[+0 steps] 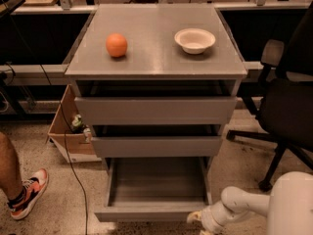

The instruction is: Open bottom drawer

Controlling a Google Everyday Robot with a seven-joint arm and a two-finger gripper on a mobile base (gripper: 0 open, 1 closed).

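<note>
The bottom drawer [152, 211] sits lowest in the grey cabinet [155, 110], pulled well out with its shallow tray showing. It looks stiff, light and smooth, and with no handle the slim front panel's top edge is probably the best hold. The gripper [197, 218] is low at the panel's right corner; it is partly spread, not pinching.

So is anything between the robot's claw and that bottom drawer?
Nothing, by the camera view: the gripper sits at the front corner of the pulled-out bottom drawer.
</note>
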